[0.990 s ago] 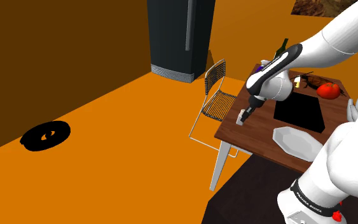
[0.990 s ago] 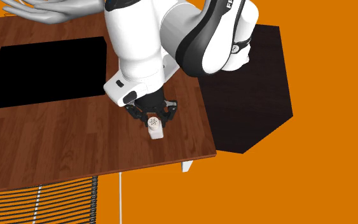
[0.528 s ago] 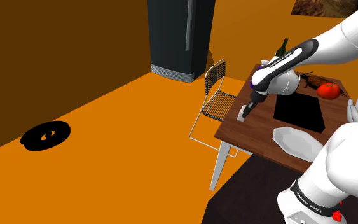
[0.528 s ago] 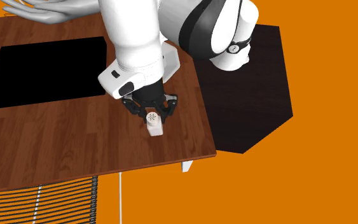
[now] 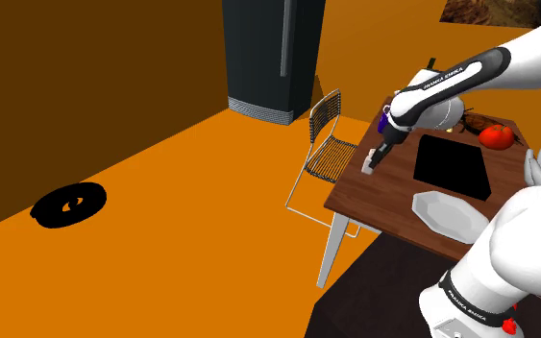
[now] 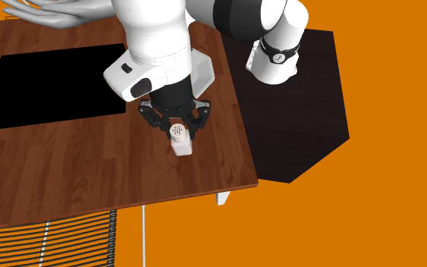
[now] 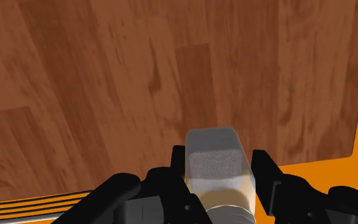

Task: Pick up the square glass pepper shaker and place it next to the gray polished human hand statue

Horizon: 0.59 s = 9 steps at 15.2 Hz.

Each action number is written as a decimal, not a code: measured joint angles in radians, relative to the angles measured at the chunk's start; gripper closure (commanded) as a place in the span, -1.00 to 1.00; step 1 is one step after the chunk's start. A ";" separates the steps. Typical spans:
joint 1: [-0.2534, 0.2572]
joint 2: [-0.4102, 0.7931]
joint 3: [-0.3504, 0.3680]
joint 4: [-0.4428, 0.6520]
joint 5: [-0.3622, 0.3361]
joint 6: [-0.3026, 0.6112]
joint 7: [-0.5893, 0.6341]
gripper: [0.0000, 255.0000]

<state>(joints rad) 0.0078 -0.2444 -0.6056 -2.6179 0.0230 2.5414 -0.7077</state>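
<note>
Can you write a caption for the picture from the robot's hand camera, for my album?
The black gripper clasps a pale shaker over the brown wooden table.

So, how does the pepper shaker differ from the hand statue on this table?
The pepper shaker is a small square block, pale and see-through; the hand statue is bigger, solid grey, with spread fingers. The gripper is shut on the shaker; the statue is not held. The shaker is near the table corner by the chair; the statue is at the opposite edge. Both are over the same wooden table.
</note>
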 measured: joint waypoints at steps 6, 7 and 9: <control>-0.028 -0.068 0.031 0.031 -0.051 -0.092 0.048 1.00; -0.032 -0.079 0.036 0.038 -0.058 -0.109 0.055 1.00; -0.038 -0.099 0.047 0.051 -0.069 -0.140 0.068 1.00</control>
<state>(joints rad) -0.0304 -0.3434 -0.5589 -2.5670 -0.0462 2.4011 -0.6393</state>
